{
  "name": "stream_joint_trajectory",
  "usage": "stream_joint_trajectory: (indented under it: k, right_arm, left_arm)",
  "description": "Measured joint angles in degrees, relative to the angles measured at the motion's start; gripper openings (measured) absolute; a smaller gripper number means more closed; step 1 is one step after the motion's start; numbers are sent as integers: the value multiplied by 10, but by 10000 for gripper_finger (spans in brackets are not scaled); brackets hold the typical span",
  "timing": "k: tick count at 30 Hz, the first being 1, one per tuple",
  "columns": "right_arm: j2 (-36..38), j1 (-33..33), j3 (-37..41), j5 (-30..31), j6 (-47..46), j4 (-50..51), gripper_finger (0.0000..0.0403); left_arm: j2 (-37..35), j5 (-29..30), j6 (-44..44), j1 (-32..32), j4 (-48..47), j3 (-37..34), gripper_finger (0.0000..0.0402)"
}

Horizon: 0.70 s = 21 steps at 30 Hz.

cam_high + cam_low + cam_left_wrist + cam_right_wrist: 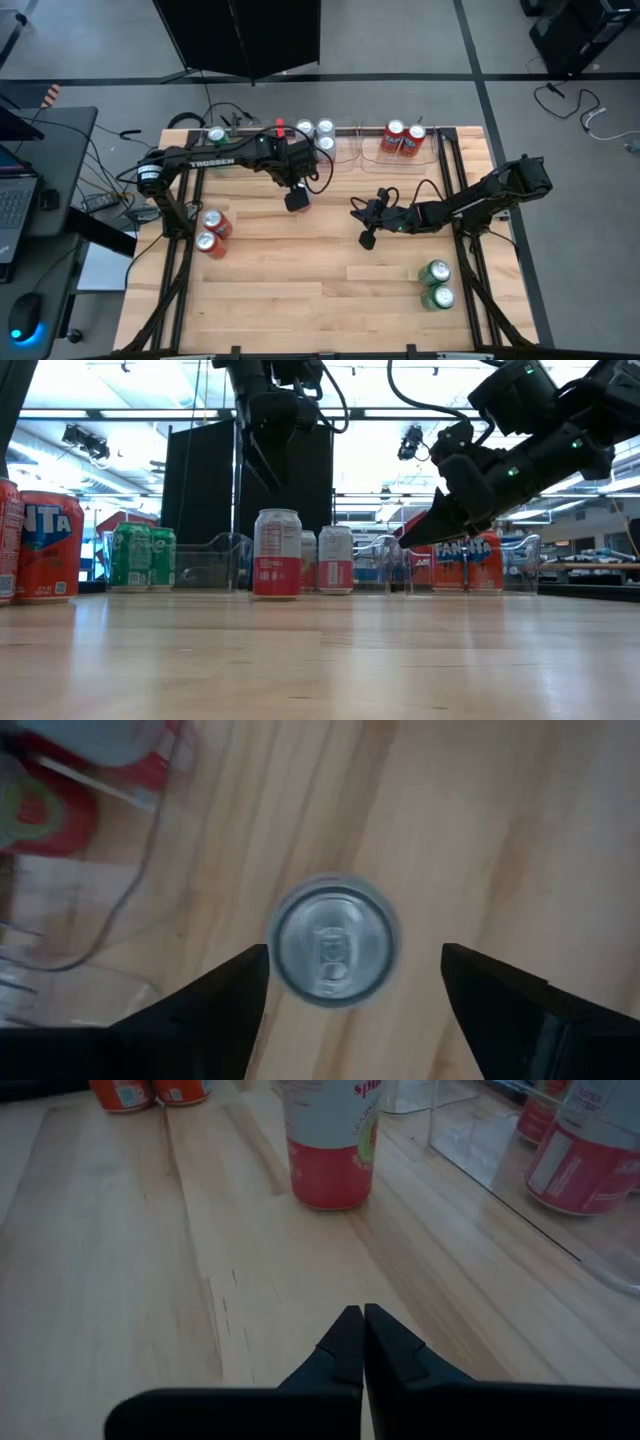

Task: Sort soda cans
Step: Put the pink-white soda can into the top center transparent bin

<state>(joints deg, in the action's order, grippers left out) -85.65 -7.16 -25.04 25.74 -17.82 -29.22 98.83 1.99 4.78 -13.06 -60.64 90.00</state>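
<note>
A pale wooden table (300,290) is seen from above, ringed by grey floor. At nine o'clock two red cans (211,232) lie side by side. Toward eleven o'clock a green can (216,136) stands in a clear tray. The left gripper (297,200), fingers spread and released, is held directly over an upright silver-white can (334,941), untouched. The right gripper (366,238), pinched shut and empty, is poised near centre. Two green cans (436,284) rest at four o'clock.

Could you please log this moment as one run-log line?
left gripper: open above upright silver-white and red soda can, not gripping | right gripper: shut, empty, mid-table | can stands on wooden table
</note>
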Motion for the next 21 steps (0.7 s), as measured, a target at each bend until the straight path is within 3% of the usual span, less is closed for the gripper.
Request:
stream_joint_trajectory:
  k: [4,21]
  right_arm:
    - [0,0,0,0,0,-5,0]
    - [0,0,0,-31,10,-19,0]
  left_arm:
    - [4,-34,19,-12,-2,-1,302]
    - [57,-61,18,-24,-4,-2,302]
